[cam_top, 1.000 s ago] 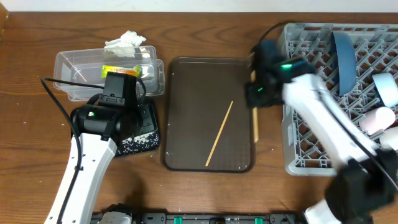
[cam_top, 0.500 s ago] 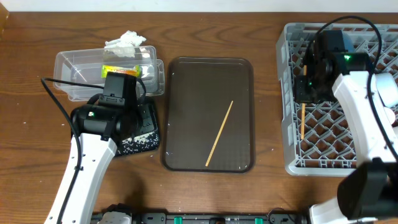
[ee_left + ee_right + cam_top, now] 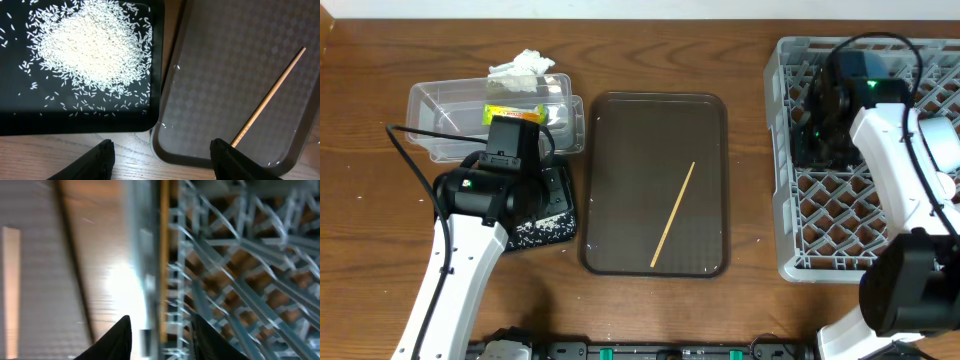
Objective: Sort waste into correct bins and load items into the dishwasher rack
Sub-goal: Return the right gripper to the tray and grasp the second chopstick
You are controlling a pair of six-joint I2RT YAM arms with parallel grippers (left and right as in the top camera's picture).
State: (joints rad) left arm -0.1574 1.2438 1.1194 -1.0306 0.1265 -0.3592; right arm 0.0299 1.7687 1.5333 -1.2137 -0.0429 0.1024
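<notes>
My right gripper (image 3: pixel 817 140) is over the left side of the grey dishwasher rack (image 3: pixel 840 240). Its jaws (image 3: pixel 161 340) are open. One wooden chopstick (image 3: pixel 164 255) lies in the rack along its left wall, in line with the gap between the jaws but not gripped. The other chopstick (image 3: pixel 673 213) lies on the brown serving tray (image 3: pixel 620 130). My left gripper (image 3: pixel 162 160) is open and empty over the table, between the black tray (image 3: pixel 75 125) holding the rice heap (image 3: pixel 90 47) and the brown tray. The snack wrapper (image 3: pixel 515 113) lies in the clear tub (image 3: pixel 440 115).
The crumpled tissue (image 3: pixel 520 68) rests at the tub's far edge. The pale bowl (image 3: pixel 945 140) shows at the rack's right side. My right arm hides the plate and cups. The second chopstick also shows in the left wrist view (image 3: pixel 270 95).
My right arm has swung right from the brown tray's edge to the rack, carrying one chopstick. The chopstick now rests in the rack and the jaws are open. The left arm has not moved.
</notes>
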